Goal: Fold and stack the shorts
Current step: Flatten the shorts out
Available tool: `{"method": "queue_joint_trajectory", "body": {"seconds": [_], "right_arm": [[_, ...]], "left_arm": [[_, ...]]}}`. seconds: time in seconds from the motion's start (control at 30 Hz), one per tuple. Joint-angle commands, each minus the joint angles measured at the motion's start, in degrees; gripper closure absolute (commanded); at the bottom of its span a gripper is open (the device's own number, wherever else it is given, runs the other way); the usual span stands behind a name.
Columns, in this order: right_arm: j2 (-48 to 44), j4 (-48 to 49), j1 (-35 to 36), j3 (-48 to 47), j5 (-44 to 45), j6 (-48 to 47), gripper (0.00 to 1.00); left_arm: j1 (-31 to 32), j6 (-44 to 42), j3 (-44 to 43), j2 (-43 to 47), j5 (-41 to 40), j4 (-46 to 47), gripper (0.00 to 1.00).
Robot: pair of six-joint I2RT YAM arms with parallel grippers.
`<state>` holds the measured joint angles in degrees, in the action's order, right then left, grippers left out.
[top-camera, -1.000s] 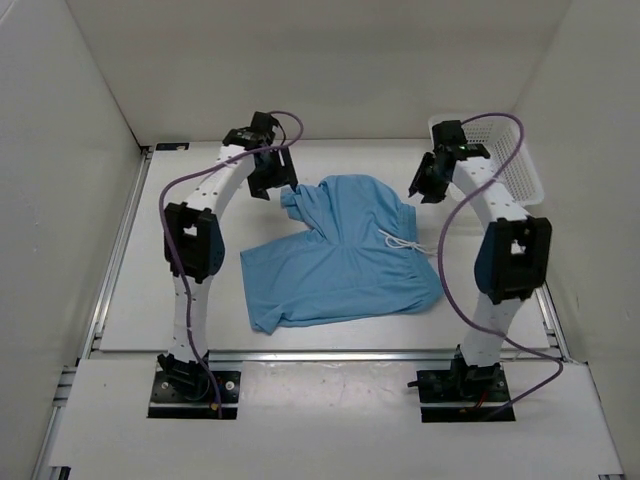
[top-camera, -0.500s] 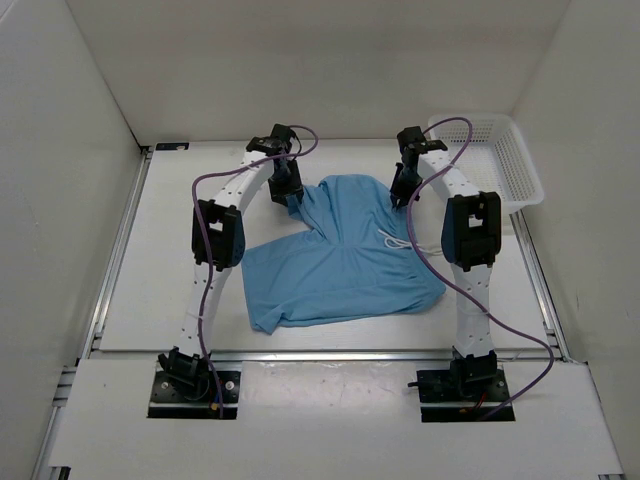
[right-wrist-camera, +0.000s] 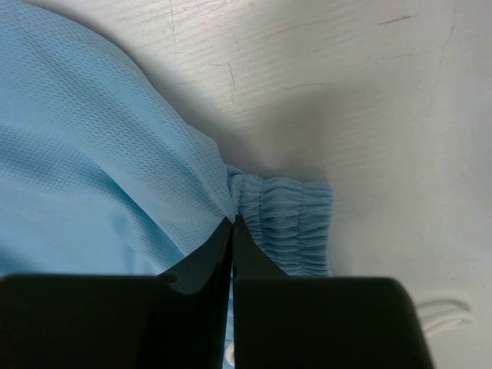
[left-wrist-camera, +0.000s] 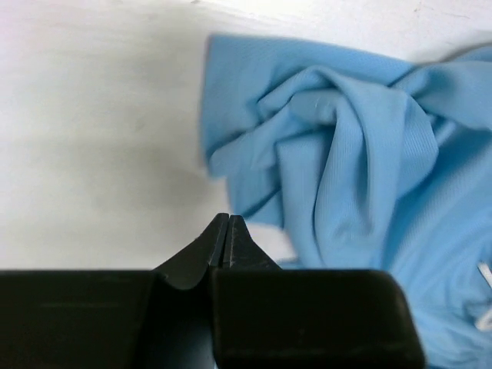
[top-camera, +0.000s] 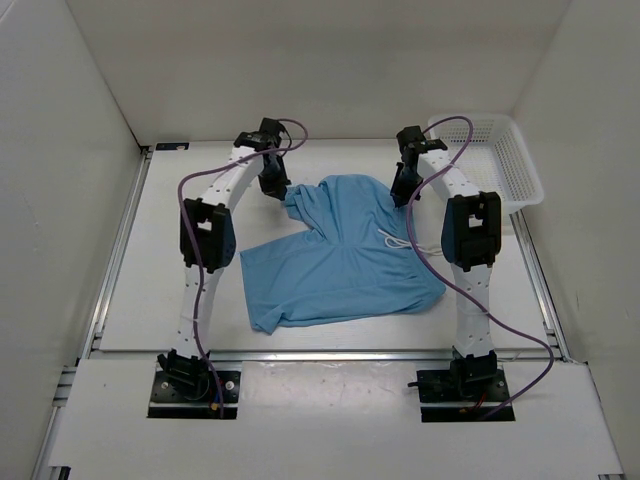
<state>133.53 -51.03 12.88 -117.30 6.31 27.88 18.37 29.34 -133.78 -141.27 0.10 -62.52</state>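
Left wrist view: the shorts [left-wrist-camera: 354,154] run off the right and bottom edges, their near part hidden behind the left gripper [left-wrist-camera: 229,221]. Right wrist view: the right gripper [right-wrist-camera: 233,223] covers the cloth below its tips — whether any fabric is pinched cannot be told — and the drawstring [right-wrist-camera: 443,314] is half hidden.

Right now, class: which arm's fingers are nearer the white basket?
Right. The right fingers meet the shorts' waistband, just left of the basket; the left fingers sit at the shorts' opposite corner.
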Motion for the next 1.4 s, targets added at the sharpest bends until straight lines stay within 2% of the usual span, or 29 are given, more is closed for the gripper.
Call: {"method": "queue_joint_trajectory", "body": {"seconds": [0.0, 0.1, 0.13, 0.17, 0.23, 0.27, 0.3, 0.37, 0.5, 0.57, 0.63, 0.67, 0.7, 0.73, 0.87, 1.0, 1.13, 1.27, 1.3, 1.37], "right_arm": [[-4.25, -0.22, 0.12, 0.92, 1.34, -0.19, 1.0], [-4.25, -0.22, 0.12, 0.93, 0.81, -0.19, 1.0], [-4.25, -0.22, 0.12, 0.93, 0.81, -0.19, 1.0], [-4.25, -0.22, 0.12, 0.93, 0.81, -0.19, 1.0], [-4.25, -0.22, 0.12, 0.93, 0.29, -0.19, 1.0], [-4.25, -0.22, 0.12, 0.93, 0.29, -0.19, 1.0], [-4.25, -0.22, 0.12, 1.45, 0.29, -0.19, 1.0], [-4.25, -0.22, 0.12, 1.46, 0.29, -0.19, 1.0], [-4.25, -0.22, 0.12, 1.46, -0.24, -0.19, 1.0], [-4.25, -0.22, 0.12, 1.46, -0.24, -0.19, 1.0], [-4.25, -0.22, 0.12, 1.46, -0.24, -0.19, 1.0], [-4.25, -0.22, 0.12, 1.98, -0.24, -0.19, 1.0], [-4.25, -0.22, 0.12, 1.98, -0.24, -0.19, 1.0], [-4.25, -0.22, 0.12, 1.98, -0.24, -0.19, 1.0], [-5.39, -0.22, 0.12, 3.29, -0.24, -0.19, 1.0], [-6.53, 0.31, 0.12, 5.4, 0.28, -0.72, 1.0], [-8.29, 1.62, 0.12, 7.08, 0.29, -0.72, 1.0], [-8.29, 2.15, 0.12, 8.22, -0.77, -0.72, 1.0], [-8.29, 2.16, 0.12, 8.22, -0.77, -0.72, 1.0], [-8.82, 2.16, 0.12, 8.75, -1.38, -0.72, 1.0]], "left_arm": [[-1.14, -0.51, 3.07, 11.8, -1.77, 0.82, 0.89], [-0.62, 0.18, 7.37, 14.36, -1.25, 3.54, 0.89], [-0.62, 0.71, 7.39, 14.36, -0.72, 3.55, 0.85], [-0.62, 0.72, 6.87, 11.92, -0.19, 3.55, 0.69], [-0.62, 1.94, 3.18, 8.75, -0.19, 1.18, 0.57], [-0.62, 1.95, 1.95, 5.6, -0.19, 1.17, 0.36], [-0.62, 2.47, -0.58, 4.09, 0.42, 0.3, 0.28], [-0.62, 2.47, -2.97, -0.03, 0.43, 0.3, 0.18], [-0.62, 3.79, -7.72, -4.52, 0.43, 0.9, 0.18], [-1.14, 4.32, -8.26, -5.68, 0.43, 1.43, 0.22], [-1.14, 4.84, -9.66, -6.47, 0.43, 1.97, 0.32], [-1.14, 4.85, -9.66, -6.47, 1.04, 2.49, 0.56], [-1.14, 4.85, -9.66, -6.47, 1.04, 2.49, 0.76], [-1.67, 4.85, -10.18, -6.47, 1.04, 2.49, 0.9], [-3.42, 5.37, -7.04, 0.63, -2.8, 2.49, 0.9], [-4.57, 3.62, -1.15, 14.4, -7.39, 2.49, 0.9], [-5.71, 2.39, 4.3, 21.9, -8.71, 2.49, 0.9], [-5.01, 1.24, 3.45, 19.38, -6.95, 1.45, 0.9], [-4.05, 1.24, 2.04, 17.71, -6.34, 0.48, 0.87], [-2.47, 1.24, -1.03, 12.2, -6.34, -2.59, 0.72]]}}
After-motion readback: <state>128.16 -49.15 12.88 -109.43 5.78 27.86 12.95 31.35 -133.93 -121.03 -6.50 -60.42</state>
